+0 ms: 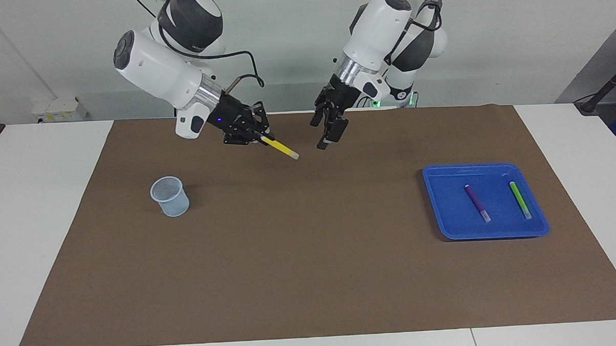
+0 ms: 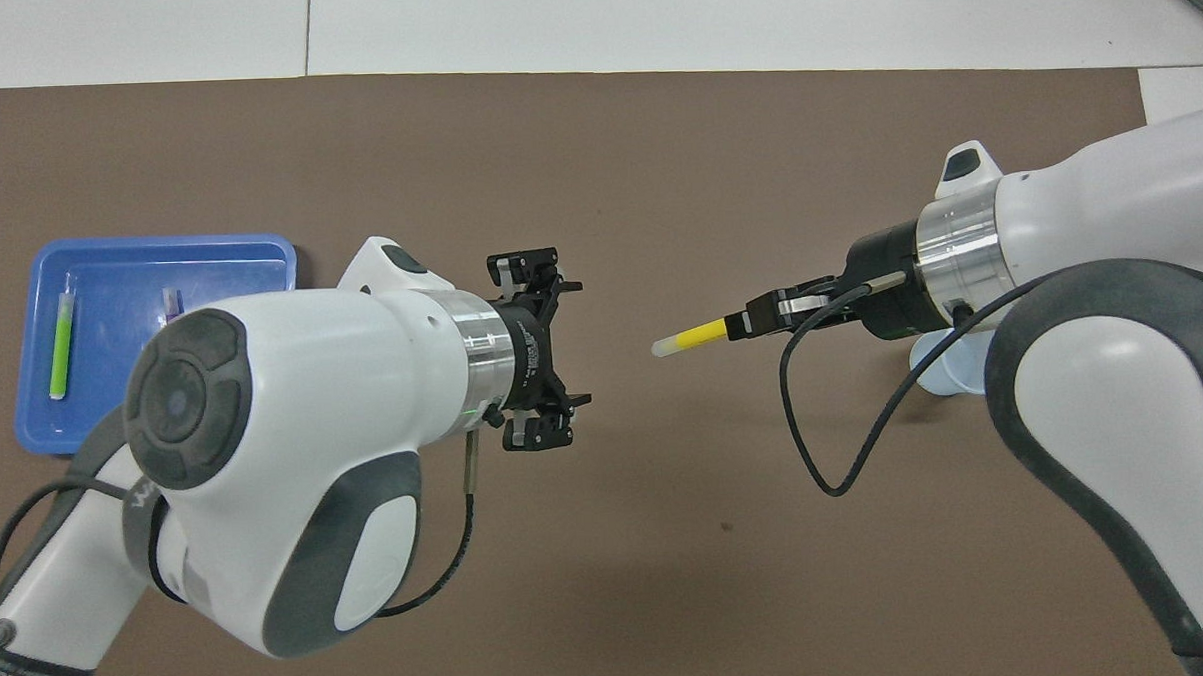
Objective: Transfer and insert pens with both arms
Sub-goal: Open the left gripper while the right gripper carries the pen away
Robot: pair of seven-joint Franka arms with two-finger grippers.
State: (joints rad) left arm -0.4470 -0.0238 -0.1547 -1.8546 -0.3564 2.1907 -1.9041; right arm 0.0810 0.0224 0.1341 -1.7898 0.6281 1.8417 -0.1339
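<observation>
My right gripper (image 1: 262,138) hangs over the mat's edge by the robots, shut on one end of the yellow pen (image 1: 280,147), which slants down with its pale cap end free. In the overhead view the yellow pen (image 2: 695,337) sticks out of the right gripper (image 2: 746,326) toward my left gripper (image 2: 554,357). The left gripper (image 1: 329,135) is open and holds nothing, a short gap away from the pen's tip. The purple pen (image 1: 477,202) and the green pen (image 1: 520,200) lie in the blue tray (image 1: 445,209).
A pale blue plastic cup (image 1: 170,196) stands on the brown mat toward the right arm's end; the right arm half covers the cup (image 2: 948,371) in the overhead view. The left arm hides most of the purple pen (image 2: 170,298) in the tray (image 2: 114,415).
</observation>
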